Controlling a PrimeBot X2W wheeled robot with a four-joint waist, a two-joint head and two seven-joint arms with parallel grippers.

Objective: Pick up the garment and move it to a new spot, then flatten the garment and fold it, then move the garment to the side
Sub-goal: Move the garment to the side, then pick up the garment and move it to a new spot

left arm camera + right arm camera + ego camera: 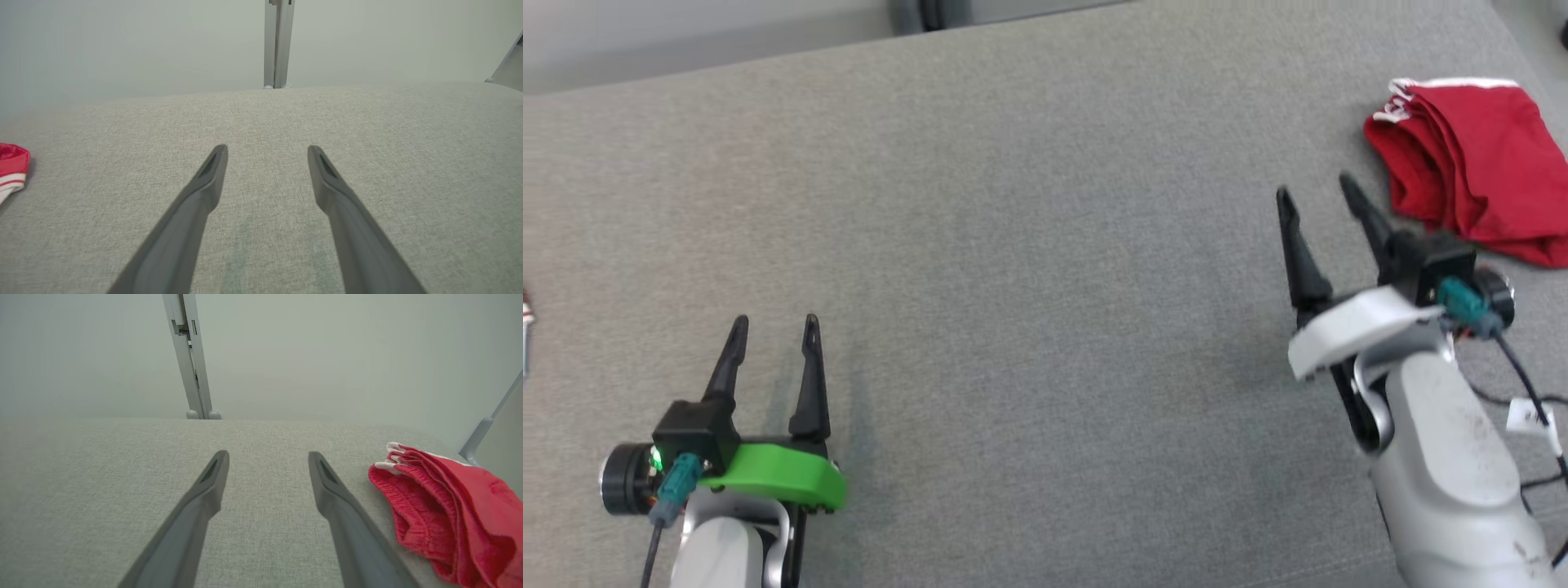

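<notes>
The garment (1470, 163) is a folded red piece with white trim, lying at the far right of the grey padded surface (1013, 245). In the right wrist view the garment (449, 514) lies just right of my fingers. My right gripper (1319, 196) is open and empty, a little to the left of the garment and apart from it; the right gripper (267, 457) hangs over bare cloth. My left gripper (772, 327) is open and empty at the lower left; in its wrist view the left gripper (267, 151) also hangs over bare cloth.
Another red and white piece of cloth (12, 171) lies at the left edge of the left wrist view. A grey metal post (192, 359) stands beyond the far edge of the surface. Dark cables (1527, 392) hang by my right wrist.
</notes>
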